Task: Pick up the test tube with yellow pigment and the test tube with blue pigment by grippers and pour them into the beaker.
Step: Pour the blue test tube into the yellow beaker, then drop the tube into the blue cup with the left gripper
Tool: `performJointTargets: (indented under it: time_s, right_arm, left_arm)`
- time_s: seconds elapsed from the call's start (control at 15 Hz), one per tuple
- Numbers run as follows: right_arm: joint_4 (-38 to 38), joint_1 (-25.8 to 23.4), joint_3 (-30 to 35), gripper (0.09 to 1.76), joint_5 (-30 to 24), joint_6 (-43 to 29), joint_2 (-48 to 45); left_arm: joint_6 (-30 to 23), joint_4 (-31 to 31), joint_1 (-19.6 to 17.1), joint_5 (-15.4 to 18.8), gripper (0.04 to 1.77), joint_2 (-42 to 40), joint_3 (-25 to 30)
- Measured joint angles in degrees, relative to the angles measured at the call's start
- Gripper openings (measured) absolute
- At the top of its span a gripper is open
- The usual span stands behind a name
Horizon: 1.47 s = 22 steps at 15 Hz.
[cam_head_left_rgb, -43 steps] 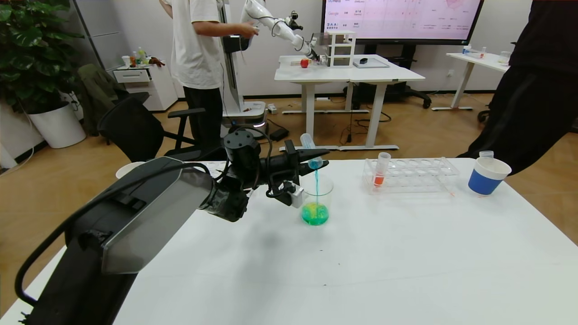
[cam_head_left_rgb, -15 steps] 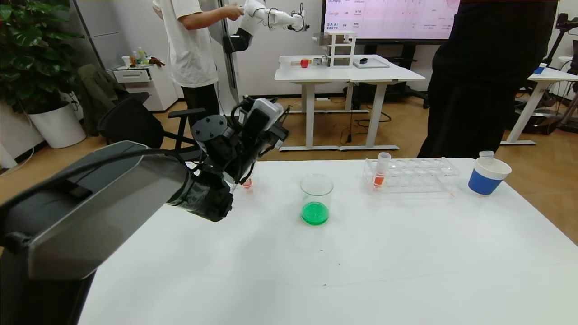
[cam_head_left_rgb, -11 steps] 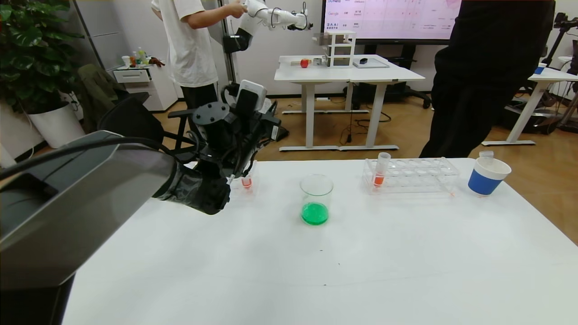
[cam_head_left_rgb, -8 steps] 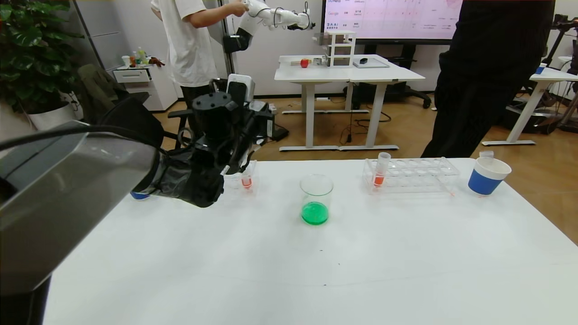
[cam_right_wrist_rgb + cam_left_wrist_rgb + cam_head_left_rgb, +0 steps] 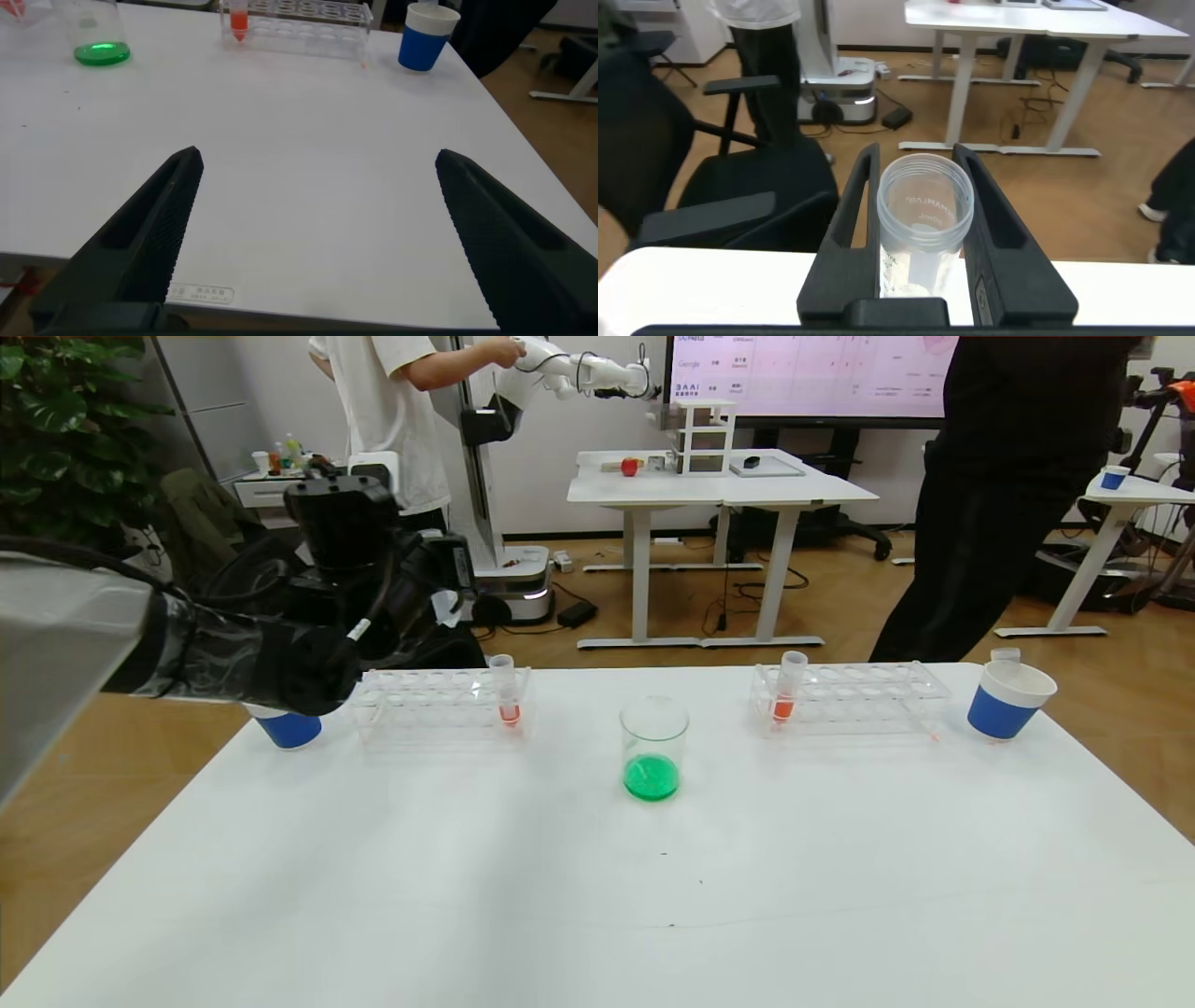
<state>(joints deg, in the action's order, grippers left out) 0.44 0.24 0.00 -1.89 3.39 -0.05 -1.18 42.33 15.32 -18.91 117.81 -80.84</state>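
The beaker stands mid-table with green liquid in its bottom; it also shows in the right wrist view. My left gripper is raised over the table's far left edge, above the left rack and beside the left paper cup. In the left wrist view this gripper is shut on the test tube that held the blue pigment, which is clear and empty. No yellow-tinted tube shows. My right gripper is open and empty, low over the table's near right part, out of the head view.
The left rack holds one orange-red tube. The right rack holds another. A blue-and-white cup at the far right has a clear tube top behind its rim. A person in black stands beyond it.
My left arm stopped pouring blue liquid over the beaker and swung left past the left rack, still holding the tube. The beaker's liquid turned even green. The person in black moved.
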Motion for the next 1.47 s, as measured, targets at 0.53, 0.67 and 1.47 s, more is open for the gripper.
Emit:
performJointTargets:
  time_s: [0.53,0.67,1.47]
  right_arm:
    - [0.0,0.0,0.0,1.74,-0.01,0.0,0.0]
    - [0.0,0.0,0.0,1.74,-0.01,0.0,0.0]
    - [0.0,0.0,0.0,1.74,-0.01,0.0,0.0]
  left_arm:
    - [0.04,4.45,-19.2,8.25,0.52,-2.51,8.64]
    - [0.0,4.53,-21.96,9.13,0.52,-1.88,8.95]
    - [-0.11,13.82,-27.06,8.58,0.52,10.28,6.14]
